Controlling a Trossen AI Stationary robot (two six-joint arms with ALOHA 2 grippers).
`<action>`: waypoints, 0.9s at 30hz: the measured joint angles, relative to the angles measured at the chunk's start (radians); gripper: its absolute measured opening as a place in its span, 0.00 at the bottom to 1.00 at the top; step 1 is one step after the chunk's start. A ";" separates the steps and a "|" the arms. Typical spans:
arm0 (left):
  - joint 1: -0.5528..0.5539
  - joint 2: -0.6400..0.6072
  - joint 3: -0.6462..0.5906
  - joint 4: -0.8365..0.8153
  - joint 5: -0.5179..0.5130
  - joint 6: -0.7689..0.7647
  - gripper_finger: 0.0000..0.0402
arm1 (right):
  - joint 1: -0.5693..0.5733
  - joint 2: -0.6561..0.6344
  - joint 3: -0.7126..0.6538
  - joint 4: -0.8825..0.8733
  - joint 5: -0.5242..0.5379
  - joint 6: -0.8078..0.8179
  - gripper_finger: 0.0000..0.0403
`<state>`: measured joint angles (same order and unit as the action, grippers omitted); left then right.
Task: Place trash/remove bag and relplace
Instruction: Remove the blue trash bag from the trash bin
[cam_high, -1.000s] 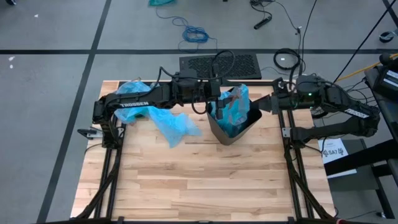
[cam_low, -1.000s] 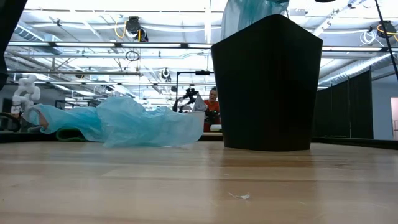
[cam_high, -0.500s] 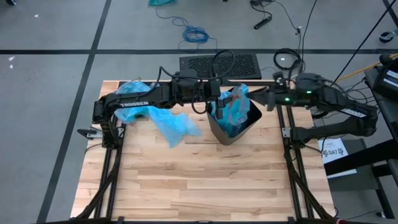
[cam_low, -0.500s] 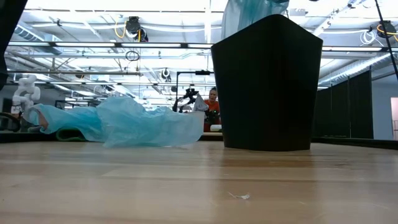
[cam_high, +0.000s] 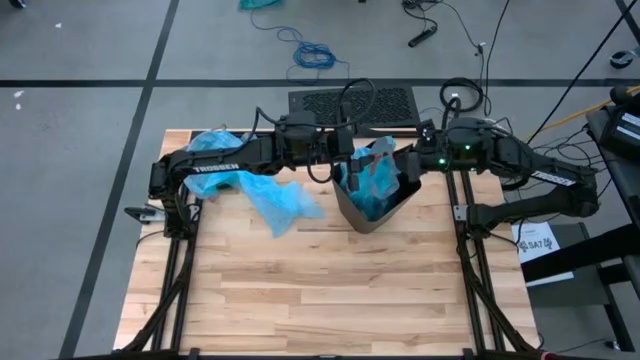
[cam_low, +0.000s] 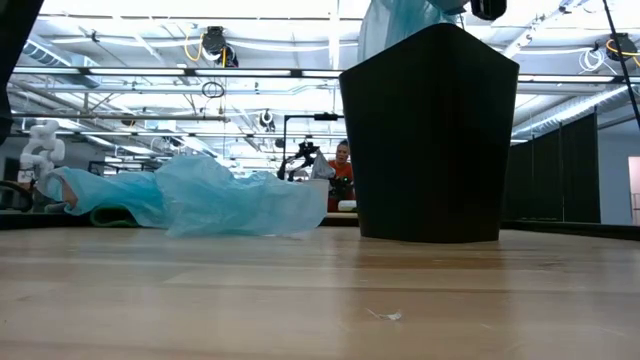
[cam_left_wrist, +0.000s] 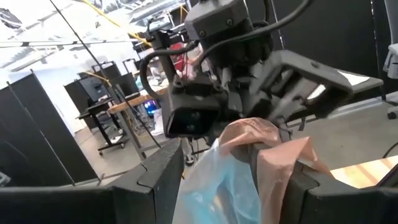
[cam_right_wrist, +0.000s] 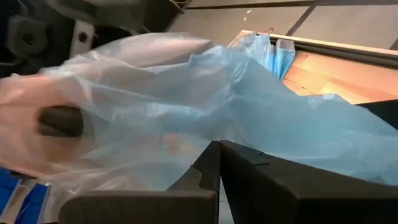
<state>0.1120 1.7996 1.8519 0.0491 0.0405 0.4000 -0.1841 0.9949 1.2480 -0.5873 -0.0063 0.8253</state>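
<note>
Blue bag (cam_high: 375, 180) going into bin (cam_high: 375, 215) nr table's far edge; left gripper (cam_high: 345, 165) holds bag spread, right gripper (cam_high: 405, 165) shut, empty. Next: seat bag over rim.

Wooden table (cam_high: 300, 290): bin (cam_high: 372, 212), blue bags (cam_high: 275, 200).

Left claw (cam_high: 343, 168) partly open; right claw (cam_high: 408, 164) closed, facing it
</note>
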 joint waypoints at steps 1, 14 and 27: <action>0.000 0.000 0.000 0.002 -0.001 0.000 0.46 | 0.000 0.006 0.000 0.000 0.000 0.000 0.00; 0.000 0.000 0.000 0.023 -0.004 0.000 0.46 | 0.000 0.038 0.000 0.019 -0.052 0.002 0.00; 0.000 0.000 0.000 0.017 -0.004 0.000 0.46 | 0.000 -0.098 0.000 -0.014 -0.022 0.052 0.00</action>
<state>0.1120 1.7996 1.8519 0.0657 0.0368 0.4000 -0.1841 0.8965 1.2484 -0.6012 -0.0284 0.8777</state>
